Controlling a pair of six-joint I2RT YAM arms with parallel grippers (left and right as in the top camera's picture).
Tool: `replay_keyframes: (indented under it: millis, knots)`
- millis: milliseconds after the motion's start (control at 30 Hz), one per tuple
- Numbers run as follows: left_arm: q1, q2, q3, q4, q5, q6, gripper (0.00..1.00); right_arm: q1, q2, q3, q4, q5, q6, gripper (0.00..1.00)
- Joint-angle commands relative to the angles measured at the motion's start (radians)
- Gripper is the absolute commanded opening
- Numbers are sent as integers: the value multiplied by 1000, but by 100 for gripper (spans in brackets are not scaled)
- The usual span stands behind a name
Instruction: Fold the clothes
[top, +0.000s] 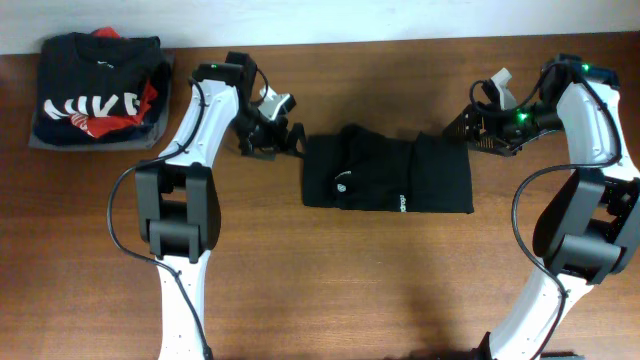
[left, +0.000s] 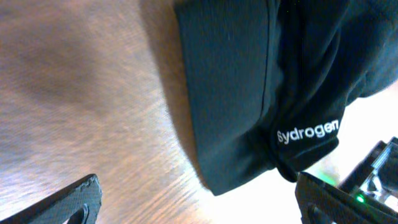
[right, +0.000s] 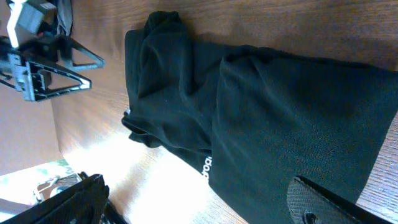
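Nearest you is a bare stretch of counter (top: 330, 300). Just beyond it, at the middle, the clothes (top: 388, 175) lie flat as a compact black rectangle, long side running left to right, with a white logo (top: 398, 203) on the near edge. The right half is a smooth flap. The left half is bunched and rumpled.

At that left edge your left jaws hang just beside the cloth, spread wide with nothing in them. The left wrist view shows both tips well apart over bare wood. At the right edge your right jaws are likewise wide open and empty, just beside the fabric and not gripping it.

I judge the fold nearly finished, with one halving or a tidy-up left. To do it well, flatten the rumpled left side first so no lump gets trapped. Then take the right edge through all its layers, lift only a little, and carry it straight across so the edges meet square. Pin the other end with the free jaws so the cloth does not slide.

Farthest off, at the back left corner, a folded stack (top: 95, 90) sits well apart from the work. Leave it alone.
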Motion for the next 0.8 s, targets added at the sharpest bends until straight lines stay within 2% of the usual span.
replay_keyframes:
  millis: [0,100,433,633,767]
  knots:
    - [0,3,-68,21,127,40,99,2,-12,8,3,8,5,96]
    - [0,4,-124,58,215,76,99,2,-12,8,3,8,5,96]
    - [0,8,-192,128,233,74,99,2,-12,8,3,8,5,96]
    - [0,14,-230,174,309,74,99,2,-12,8,2,8,5,96]
    - [-6,23,-233,225,325,-6,99,2,-12,8,2,8,5,96]
